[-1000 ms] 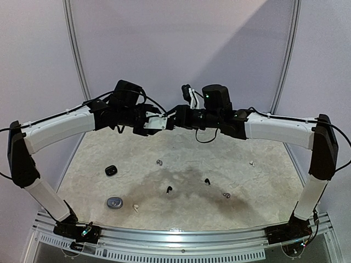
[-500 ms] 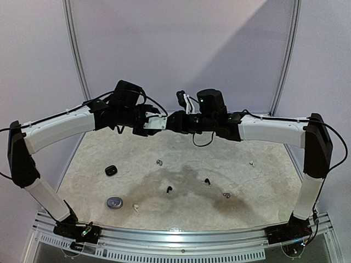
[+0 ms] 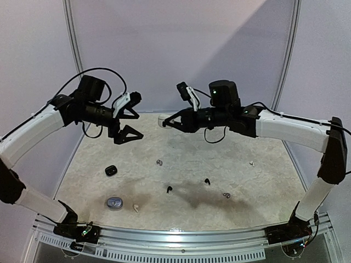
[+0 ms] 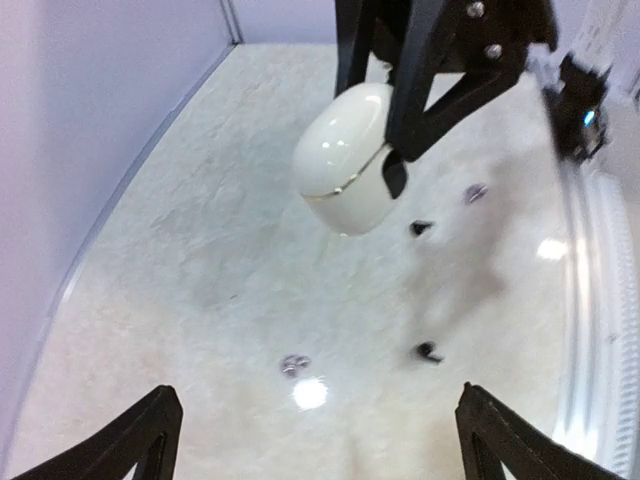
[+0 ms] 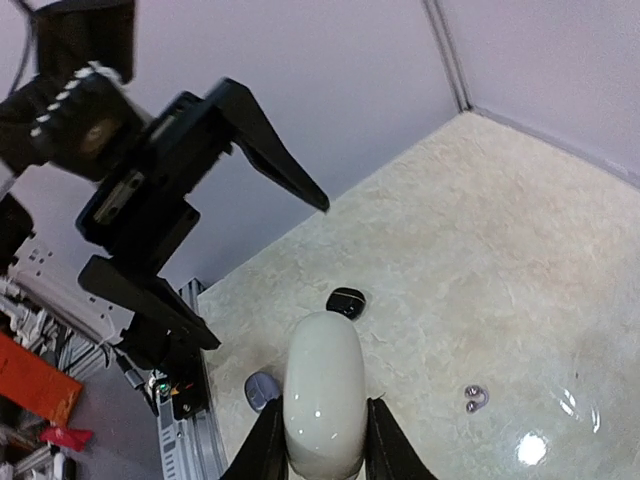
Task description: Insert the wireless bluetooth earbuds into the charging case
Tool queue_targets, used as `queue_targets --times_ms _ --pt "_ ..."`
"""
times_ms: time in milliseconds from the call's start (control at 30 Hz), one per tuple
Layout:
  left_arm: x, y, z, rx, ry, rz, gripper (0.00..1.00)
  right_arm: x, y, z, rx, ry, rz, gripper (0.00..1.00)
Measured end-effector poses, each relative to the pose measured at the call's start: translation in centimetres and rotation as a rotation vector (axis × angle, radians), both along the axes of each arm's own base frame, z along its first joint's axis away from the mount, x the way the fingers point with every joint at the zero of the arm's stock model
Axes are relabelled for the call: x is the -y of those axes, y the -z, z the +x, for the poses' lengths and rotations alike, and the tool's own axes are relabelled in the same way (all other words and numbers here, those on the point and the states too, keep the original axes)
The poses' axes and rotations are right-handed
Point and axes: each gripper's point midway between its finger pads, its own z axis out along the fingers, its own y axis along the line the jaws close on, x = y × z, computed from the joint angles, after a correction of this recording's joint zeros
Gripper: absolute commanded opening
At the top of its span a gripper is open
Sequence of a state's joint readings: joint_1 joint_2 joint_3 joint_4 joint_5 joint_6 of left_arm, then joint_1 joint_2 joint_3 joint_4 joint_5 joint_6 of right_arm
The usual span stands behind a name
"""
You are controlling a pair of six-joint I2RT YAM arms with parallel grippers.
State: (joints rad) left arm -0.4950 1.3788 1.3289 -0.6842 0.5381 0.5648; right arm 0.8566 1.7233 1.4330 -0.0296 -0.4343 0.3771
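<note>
Left hand (image 4: 315,392) mostly cut off below, earbuds (image 3: 169,189) too small to distinguish

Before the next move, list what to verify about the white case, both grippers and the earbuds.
1. Right gripper shut on the white case: ok.
2. Left gripper open, apart from the case: ok.
3. Case lid open to take earbuds: not ok, it looks closed.
4. Black earbud lying free on the table: ok.
5. Case lifted clear of the table: ok.
</note>
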Motion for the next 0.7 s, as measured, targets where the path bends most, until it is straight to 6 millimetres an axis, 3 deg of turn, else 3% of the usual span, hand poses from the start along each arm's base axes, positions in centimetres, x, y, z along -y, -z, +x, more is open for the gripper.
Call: queue_targets --times_ms 133,233,367,500,700 --pt "0.9 -2.1 -4.4 -0.148 0.038 -0.216 0.80 0.7 -4.5 -2.7 0.171 -0.133 0.057 0.00" --pt "1.9 -2.3 -5.8 -0.242 0.062 -0.363 0.76 0.8 -6.3 -3.9 0.253 -0.203 0.090 0.00" --pt "3.4 -2.6 -5.8 -0.295 0.089 -0.487 0.69 0.6 -6.8 -4.6 0.307 -0.249 0.107 0.00" --pt "4.6 -4.6 -5.9 -0.262 0.135 -0.599 0.62 0.1 -7.3 -5.4 0.351 -0.275 0.122 0.00" --pt "6.0 -7.0 -7.1 -0.213 0.225 -0.677 0.41 -0.3 -7.7 -6.1 0.373 -0.293 0.136 0.00"
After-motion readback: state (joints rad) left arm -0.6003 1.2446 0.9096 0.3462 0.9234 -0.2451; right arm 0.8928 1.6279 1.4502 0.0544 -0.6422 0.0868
